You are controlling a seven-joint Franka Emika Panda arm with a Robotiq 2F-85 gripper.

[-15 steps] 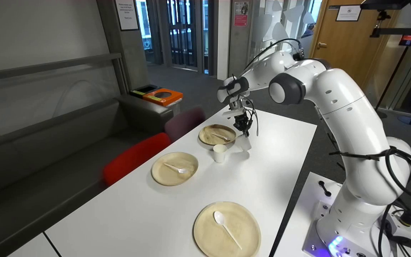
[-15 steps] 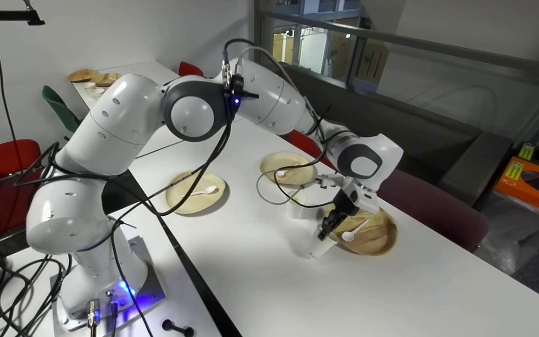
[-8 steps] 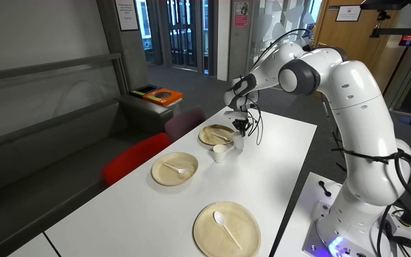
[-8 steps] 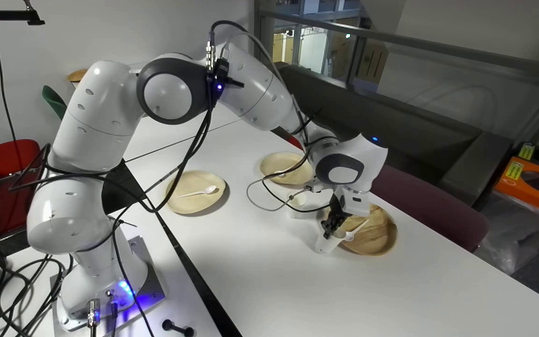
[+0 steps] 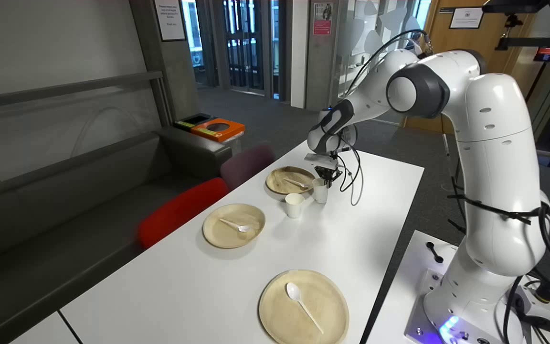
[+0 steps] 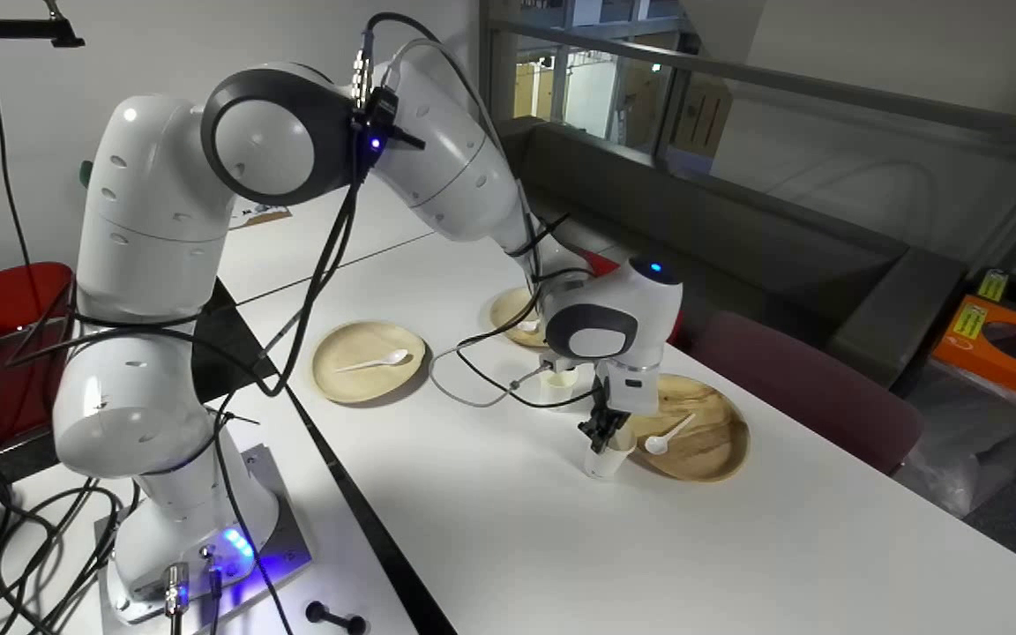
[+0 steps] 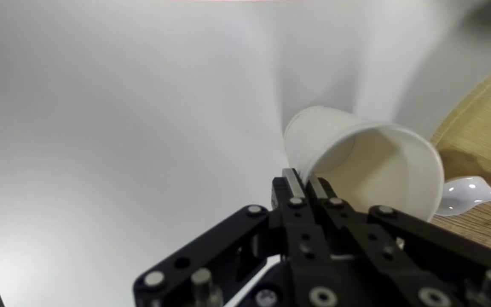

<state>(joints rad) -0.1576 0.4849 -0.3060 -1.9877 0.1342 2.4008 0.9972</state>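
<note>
White paper cup (image 7: 369,166) is clenched in my black two-finger gripper (image 7: 304,181), wall pinched between the tips at the rim, just beside a round wood-grained plate (image 6: 711,454) bearing a glossy white spoon (image 6: 673,432). Cup leans slightly; can't tell if its base touches the white table (image 5: 170,291). Wrist view gets me inside: pale wall and bottom; bottom hidden in both exterior views. Wrist view crops plate and spoon. Exterior views alone give me another white paper cup (image 5: 294,206), upright nearby, contents unreadable, plus a smooth tan round plate (image 5: 222,239) with a matching white spoon (image 5: 237,226) and, well apart, a pale round plate (image 5: 280,317) with a third white spoon (image 5: 304,308). Jointed white arm (image 6: 446,159) hides part of the tan one in an exterior view
</note>
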